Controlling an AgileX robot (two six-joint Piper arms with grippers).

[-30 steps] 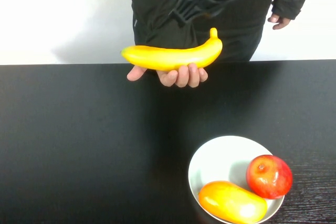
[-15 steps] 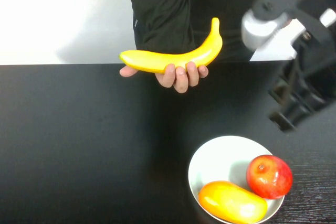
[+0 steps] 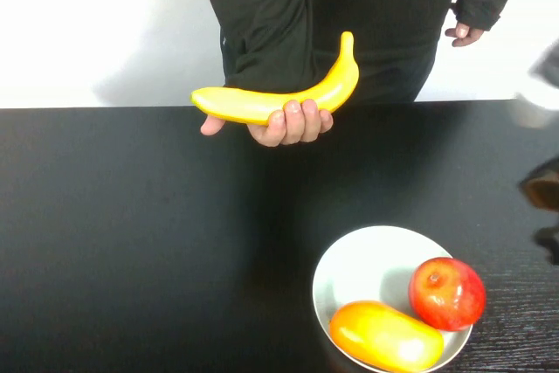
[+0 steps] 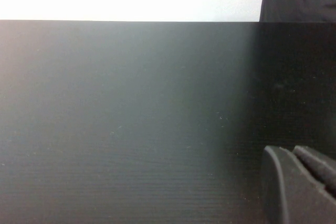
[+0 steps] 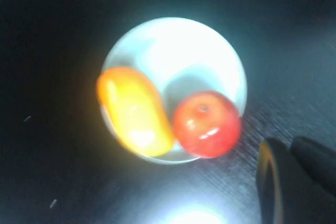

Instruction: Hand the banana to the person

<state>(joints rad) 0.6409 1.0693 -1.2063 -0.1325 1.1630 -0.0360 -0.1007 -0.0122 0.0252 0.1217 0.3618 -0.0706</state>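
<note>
The banana (image 3: 262, 104) lies in the bare hand (image 3: 293, 124) of the person (image 3: 349, 15), who stands in a dark jacket behind the table's far edge and holds it just above that edge. My right gripper (image 5: 283, 142) is shut and empty, above the table next to the white plate (image 5: 184, 40). In the high view only a blurred bit of the right arm (image 3: 543, 189) shows at the right edge. My left gripper (image 4: 285, 150) is shut and empty over bare black table. It is out of the high view.
The white plate (image 3: 367, 251) sits at the front right of the black table (image 3: 131, 233) and holds a red apple (image 3: 447, 293) and an orange-yellow mango (image 3: 384, 336). The person's other hand (image 3: 463, 34) hangs at the far right.
My right arm has pulled back from the person to the right edge of the high view. The person's hand has shifted the banana slightly left and tilted its stem up.
</note>
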